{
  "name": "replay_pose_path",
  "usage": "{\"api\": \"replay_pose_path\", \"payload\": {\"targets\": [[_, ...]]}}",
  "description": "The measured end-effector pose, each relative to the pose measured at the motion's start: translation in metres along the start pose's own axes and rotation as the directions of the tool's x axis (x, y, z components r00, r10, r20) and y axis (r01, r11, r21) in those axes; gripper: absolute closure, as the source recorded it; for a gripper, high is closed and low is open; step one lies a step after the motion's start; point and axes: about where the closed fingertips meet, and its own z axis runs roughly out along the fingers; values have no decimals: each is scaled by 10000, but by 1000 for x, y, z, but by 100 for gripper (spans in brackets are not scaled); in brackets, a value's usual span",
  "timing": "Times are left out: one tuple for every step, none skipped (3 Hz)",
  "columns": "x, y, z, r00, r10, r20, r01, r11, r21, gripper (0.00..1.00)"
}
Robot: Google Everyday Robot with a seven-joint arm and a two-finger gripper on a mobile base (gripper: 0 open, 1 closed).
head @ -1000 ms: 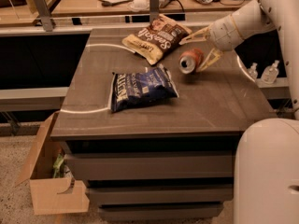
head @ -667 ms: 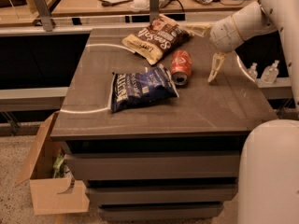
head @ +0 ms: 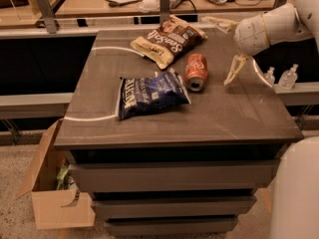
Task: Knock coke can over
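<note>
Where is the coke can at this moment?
In the camera view the coke can lies on its side on the table, between the blue chip bag and the hand, which is clear of it, with the brown chip bag just behind.

Warm, rather dim light comes from above. The bench (head: 234, 113) has soft glare toward the back and deep shadow under its top. The pale pincer (head: 222, 51), above its right side, looks bright.

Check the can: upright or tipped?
Tipped. The can lies on its side on the table, silver end toward the camera. The gripper hangs beside it, not touching.
</note>
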Motion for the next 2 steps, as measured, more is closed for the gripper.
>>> {"api": "replay_pose_path", "payload": {"targets": [[1,-11,-22,9989,439,-191,-417,9935,1061,0],[12,-21,-21,9972,512,-547,-421,9868,1564,0]]}}
